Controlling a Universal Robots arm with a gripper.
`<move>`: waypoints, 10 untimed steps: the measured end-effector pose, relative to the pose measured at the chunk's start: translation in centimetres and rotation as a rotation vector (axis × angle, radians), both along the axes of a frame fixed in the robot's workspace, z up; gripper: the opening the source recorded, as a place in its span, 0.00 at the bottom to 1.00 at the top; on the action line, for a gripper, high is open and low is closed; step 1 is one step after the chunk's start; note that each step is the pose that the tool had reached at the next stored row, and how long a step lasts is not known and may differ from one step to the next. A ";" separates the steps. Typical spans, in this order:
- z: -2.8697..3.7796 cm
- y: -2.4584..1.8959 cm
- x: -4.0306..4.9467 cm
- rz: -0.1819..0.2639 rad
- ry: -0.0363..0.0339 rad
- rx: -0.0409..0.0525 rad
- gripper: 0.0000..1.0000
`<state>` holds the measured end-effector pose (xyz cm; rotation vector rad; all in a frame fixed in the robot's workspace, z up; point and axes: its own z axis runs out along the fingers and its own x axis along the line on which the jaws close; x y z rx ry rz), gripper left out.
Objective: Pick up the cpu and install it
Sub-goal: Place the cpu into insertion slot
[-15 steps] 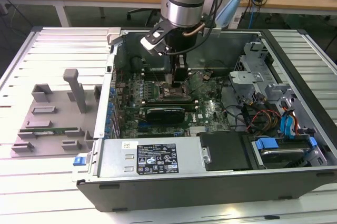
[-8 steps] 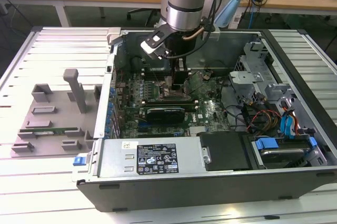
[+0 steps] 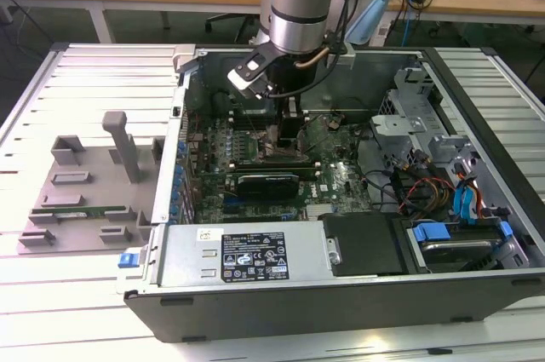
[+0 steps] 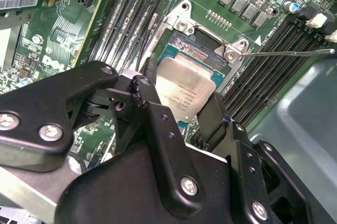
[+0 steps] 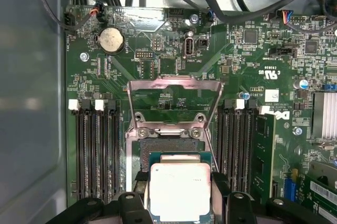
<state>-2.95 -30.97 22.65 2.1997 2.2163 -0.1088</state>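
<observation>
- Second wrist view had the claw (image 4: 178, 103) clamped on the cpu (image 4: 187, 88), one finger (image 4: 143, 91) on each of two opposite edges, metal lid left bare
- cpu hung just over the open socket (image 5: 167, 147) on the motherboard (image 5: 247, 71), not seated as far as I could tell, with the hold-down frame (image 5: 174, 95) flipped up behind it
- my guess: a light, stiff little plate with a slick metal top, so the edges were the only sane place to grip
- I'd bet the underside contacts and socket pins were the fragile bit, any tilt or sideways scrape could wreck them
</observation>
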 end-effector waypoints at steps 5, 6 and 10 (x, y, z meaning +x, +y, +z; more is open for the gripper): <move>-0.41 0.00 0.00 0.000 0.0000 0.0000 0.55; -0.49 0.00 0.00 0.000 0.0000 0.0000 0.55; -0.77 0.00 0.00 0.000 0.0000 0.0000 0.55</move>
